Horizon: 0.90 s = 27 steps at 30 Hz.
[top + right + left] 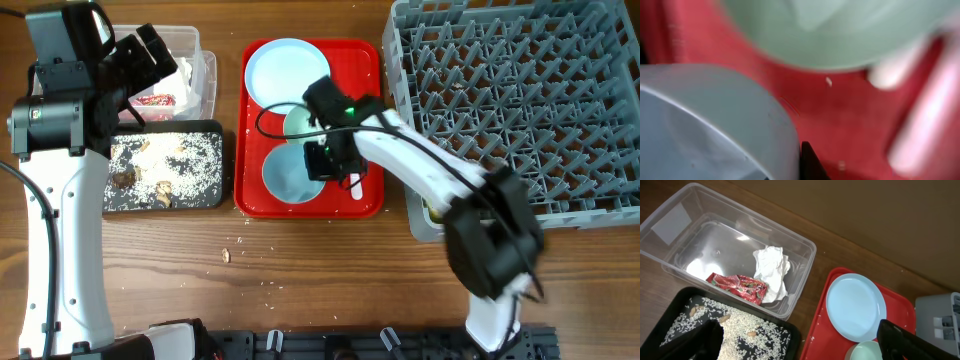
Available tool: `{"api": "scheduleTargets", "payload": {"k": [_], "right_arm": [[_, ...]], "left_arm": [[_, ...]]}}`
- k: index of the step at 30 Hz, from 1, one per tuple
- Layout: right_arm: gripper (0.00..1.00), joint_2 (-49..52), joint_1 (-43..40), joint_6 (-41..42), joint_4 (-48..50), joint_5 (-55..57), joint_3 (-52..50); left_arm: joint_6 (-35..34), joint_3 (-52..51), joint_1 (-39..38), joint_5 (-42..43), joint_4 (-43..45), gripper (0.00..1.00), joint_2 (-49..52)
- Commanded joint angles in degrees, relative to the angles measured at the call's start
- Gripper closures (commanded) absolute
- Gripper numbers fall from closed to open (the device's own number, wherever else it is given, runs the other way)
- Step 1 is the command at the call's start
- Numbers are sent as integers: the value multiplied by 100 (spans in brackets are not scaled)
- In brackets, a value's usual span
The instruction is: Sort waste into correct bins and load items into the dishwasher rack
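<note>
Two bowls at right claw [325,160]: blue bowl [705,130] rim just beside its one visible finger [810,167], mint bowl [840,30] beyond. Grip: cannot tell. Left claw [799,330] spread wide, napkin [771,267] in tub [800,245] ahead.

The right wrist view is blurred; a grey-blue bowl [705,125] and a mint bowl [840,30] run off its edges. Overhead, the right gripper [328,160] hides their near rims, and the left arm [60,120] covers part of the clear tub [203,62].
</note>
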Motion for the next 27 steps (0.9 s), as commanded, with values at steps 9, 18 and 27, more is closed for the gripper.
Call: {"api": "scheduleTargets", "payload": {"k": [9,18,27], "right_arm": [[96,-1843,-804,551,553,5877,48],[96,-555,-1910,-1729,3869,7049,44],[96,890,-2002,-4830,6813,7794,44]], "left_arm": [[48,48,26,87,11,0,35],[48,48,26,87,13,0,35],[50,48,26,87,13,0,35]]}}
